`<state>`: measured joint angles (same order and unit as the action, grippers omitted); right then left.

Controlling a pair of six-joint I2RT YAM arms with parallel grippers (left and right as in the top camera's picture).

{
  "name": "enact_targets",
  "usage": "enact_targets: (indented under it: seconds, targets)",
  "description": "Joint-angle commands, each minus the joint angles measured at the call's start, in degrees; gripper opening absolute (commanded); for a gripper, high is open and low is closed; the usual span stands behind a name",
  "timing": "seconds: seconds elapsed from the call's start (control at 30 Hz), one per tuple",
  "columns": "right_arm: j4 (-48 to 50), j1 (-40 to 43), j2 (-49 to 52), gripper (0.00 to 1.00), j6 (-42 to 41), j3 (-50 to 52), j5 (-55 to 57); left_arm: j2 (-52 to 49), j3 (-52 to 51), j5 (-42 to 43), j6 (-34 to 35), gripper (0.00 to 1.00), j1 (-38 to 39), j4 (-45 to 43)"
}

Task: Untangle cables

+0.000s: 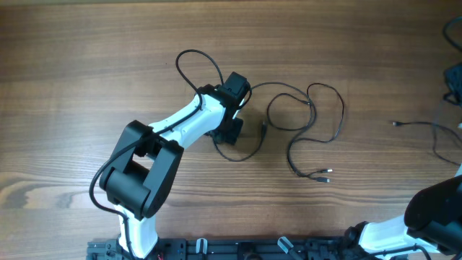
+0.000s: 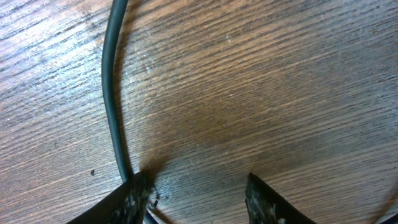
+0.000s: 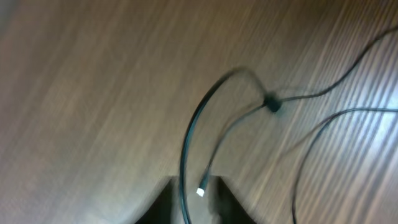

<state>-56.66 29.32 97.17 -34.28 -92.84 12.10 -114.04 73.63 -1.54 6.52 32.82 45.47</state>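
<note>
Thin black cables lie spread in loose loops on the wooden table: one loop [image 1: 195, 61] at the back, more loops [image 1: 317, 119] in the middle, and a pair of plug ends [image 1: 322, 175] near the front. My left gripper [image 1: 232, 131] is low over the cables, open [image 2: 196, 196]; one cable [image 2: 111, 99] runs down to its left fingertip, with bare wood between the fingers. My right gripper [image 3: 196, 202] is blurred, its fingers partly open high above a black cable [image 3: 186, 143]. A white-tipped plug [image 3: 201, 191] lies beside that cable.
Another thin cable [image 1: 422, 128] lies at the far right and runs off the table's right edge. The right arm [image 1: 433, 213] sits at the front right corner. A rail [image 1: 238, 249] runs along the front edge.
</note>
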Motion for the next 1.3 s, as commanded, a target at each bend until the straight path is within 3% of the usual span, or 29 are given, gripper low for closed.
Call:
enact_targets:
  seconds: [0.0, 0.07, 0.17, 0.27, 0.37, 0.47, 0.57, 0.63, 0.77, 1.0, 1.13, 1.27]
  targets:
    - [-0.31, 0.22, -0.9, 0.82, -1.51, -1.27, -4.66, -1.49, -1.31, -0.42, 0.37, 0.52, -0.46, 0.79]
    - [-1.77, -0.17, -0.9, 0.89, 8.0, -1.27, -16.17, -1.49, -1.31, -0.42, 0.37, 0.52, -0.46, 0.68]
    - [-8.26, -2.86, -0.9, 0.92, 22.34, -1.2, -30.56, -1.29, -1.31, -0.42, 0.35, 0.42, -0.7, 0.66]
    - [-12.72, -10.03, -0.9, 0.96, 29.88, -0.09, -31.74, 2.97, -1.29, -0.42, 0.37, 0.39, -3.72, 0.22]
    - [-12.39, -17.27, -0.7, 0.96, 31.41, 1.73, -31.52, 9.6, -1.29, 0.13, 2.34, 0.48, -8.17, -0.63]
    - [-8.37, -25.68, 1.03, 0.93, 30.49, 7.13, -29.62, 13.68, -1.29, 9.94, 5.9, 0.57, -14.6, -1.6]
    - [-1.75, -30.51, 1.9, 0.76, 26.4, 13.33, -25.68, 13.51, -1.31, 15.58, 7.69, 0.58, -17.57, -0.81]
    - [5.44, -32.44, 1.99, 0.72, 20.04, 17.88, -20.59, 13.51, -1.31, 15.65, 7.67, 0.59, -17.55, -0.61]
    - [22.03, -34.34, 2.03, 0.59, 13.05, 27.91, -20.9, 13.53, -1.31, 15.65, 7.67, 0.59, -17.44, -0.61]
    - [37.07, -38.01, 2.08, 0.47, 11.13, 37.24, -19.17, 13.51, -1.31, 15.65, 7.69, 0.58, -17.44, -0.61]
    - [39.19, -38.51, 2.71, 0.45, 9.09, 39.87, -12.94, 13.53, -1.31, 15.65, 7.67, 0.58, -17.44, 0.02]
    - [40.57, -38.51, 3.41, 0.49, 16.59, 39.87, -16.63, 13.51, -1.31, 15.65, 7.67, 0.57, -17.44, 0.02]
